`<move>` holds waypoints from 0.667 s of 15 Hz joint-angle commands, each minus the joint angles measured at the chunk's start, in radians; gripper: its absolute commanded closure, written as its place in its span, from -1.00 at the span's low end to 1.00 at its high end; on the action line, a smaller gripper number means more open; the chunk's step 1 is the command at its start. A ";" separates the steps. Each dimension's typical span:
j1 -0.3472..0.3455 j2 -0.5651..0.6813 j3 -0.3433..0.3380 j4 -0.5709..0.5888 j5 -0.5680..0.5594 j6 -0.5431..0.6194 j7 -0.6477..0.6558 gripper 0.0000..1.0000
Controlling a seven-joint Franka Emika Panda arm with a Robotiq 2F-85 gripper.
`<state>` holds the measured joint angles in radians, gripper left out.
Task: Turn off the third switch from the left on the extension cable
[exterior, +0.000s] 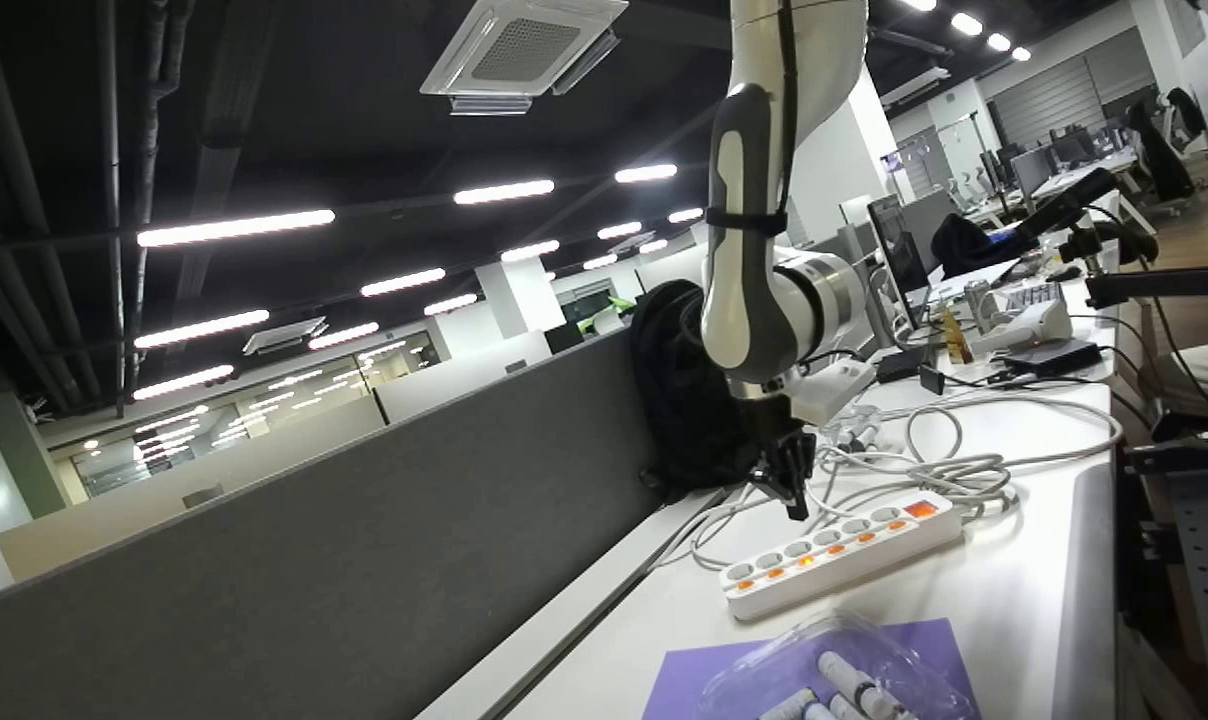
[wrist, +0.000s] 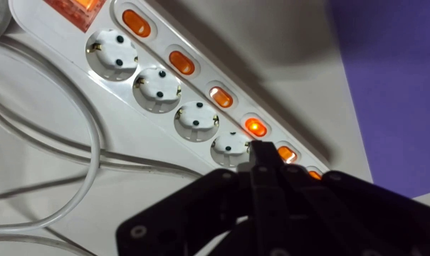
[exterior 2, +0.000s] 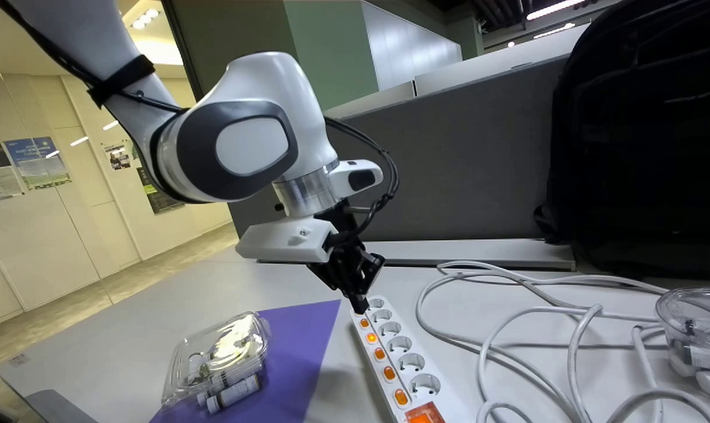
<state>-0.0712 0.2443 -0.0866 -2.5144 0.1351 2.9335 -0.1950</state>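
Note:
The extension cable is a white strip (exterior: 849, 566) lying on the desk, with sockets and a row of orange switches. It shows in both exterior views (exterior 2: 378, 376) and in the wrist view (wrist: 158, 135). The third switch from the left in an exterior view is lit (exterior: 805, 561); it glows also in the wrist view (wrist: 256, 127). The other small switches are orange without that bright glow. My gripper (wrist: 266, 145) is shut and empty, its tips together, appearing just beside the lit switch at a socket's edge. In both exterior views the gripper (exterior: 797, 512) points down near the strip; contact cannot be told.
A purple sheet (exterior 2: 308, 341) with a clear plastic box (exterior 2: 220, 358) of tubes lies beside the strip. Looped grey cables (wrist: 95, 142) lie on the strip's other side. A black backpack (exterior 2: 643, 147) leans by the grey partition (exterior: 414, 540). Another clear container (exterior 2: 699, 335) stands near the cables.

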 commanded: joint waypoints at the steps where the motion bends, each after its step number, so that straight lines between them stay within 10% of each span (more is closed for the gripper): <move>1: -0.035 0.022 0.031 0.009 -0.003 0.003 0.037 1.00; 10: -0.114 0.091 0.107 0.054 0.060 -0.026 0.024 1.00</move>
<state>-0.1447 0.3124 -0.0155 -2.4965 0.1686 2.9275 -0.1904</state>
